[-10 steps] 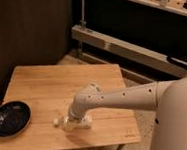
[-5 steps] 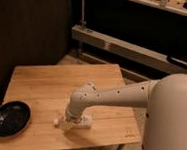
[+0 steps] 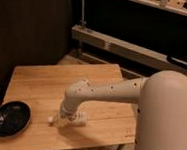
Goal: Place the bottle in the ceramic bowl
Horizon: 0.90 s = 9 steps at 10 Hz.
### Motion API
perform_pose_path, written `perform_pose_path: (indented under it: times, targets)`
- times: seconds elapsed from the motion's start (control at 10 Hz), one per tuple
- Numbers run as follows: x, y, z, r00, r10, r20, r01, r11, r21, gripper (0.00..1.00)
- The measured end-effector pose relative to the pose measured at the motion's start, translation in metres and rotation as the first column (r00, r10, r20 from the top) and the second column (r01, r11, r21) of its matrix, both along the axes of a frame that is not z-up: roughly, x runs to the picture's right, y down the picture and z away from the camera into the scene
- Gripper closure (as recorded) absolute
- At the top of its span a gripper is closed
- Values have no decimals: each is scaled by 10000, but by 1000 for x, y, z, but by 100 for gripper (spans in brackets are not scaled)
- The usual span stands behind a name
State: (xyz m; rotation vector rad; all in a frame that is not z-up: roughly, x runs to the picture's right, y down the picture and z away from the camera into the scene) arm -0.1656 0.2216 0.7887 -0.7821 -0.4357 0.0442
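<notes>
The ceramic bowl (image 3: pixel 10 118) is dark, glossy and shallow, and sits at the front left corner of the wooden table (image 3: pixel 45 84). The bottle (image 3: pixel 57 119) lies on its side on the table right of the bowl, with its small white cap pointing left toward the bowl. Most of its body is hidden under my gripper (image 3: pixel 68 116), which is down at table level right on top of it. My white arm reaches in from the right. A short stretch of bare wood lies between the bottle and the bowl.
The table's front edge (image 3: pixel 64 149) runs just below the bottle and bowl. My large white arm body (image 3: pixel 165 122) fills the right side. A dark wall panel stands behind the table, and a metal shelf rail (image 3: pixel 129 50) at the back right.
My gripper has shifted a little to the left, toward the bowl. The bottle's cap has moved left with it. The bowl has not moved.
</notes>
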Motion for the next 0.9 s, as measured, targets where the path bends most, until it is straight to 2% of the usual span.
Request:
perform_pose_path:
  times: [0.2,0.5,0.8,0.9]
  targets:
    - [-29,-22,-2,9994,158,318,-160,9998,81,100]
    - [-91,-53,-2,9935,274,1103,-296,9994,184,100]
    - [-144,-73,-9,9785,403,2023,-457,9987,223,100]
    - [-171,-81,-24,9663,391,2546,-463,9987,221,100]
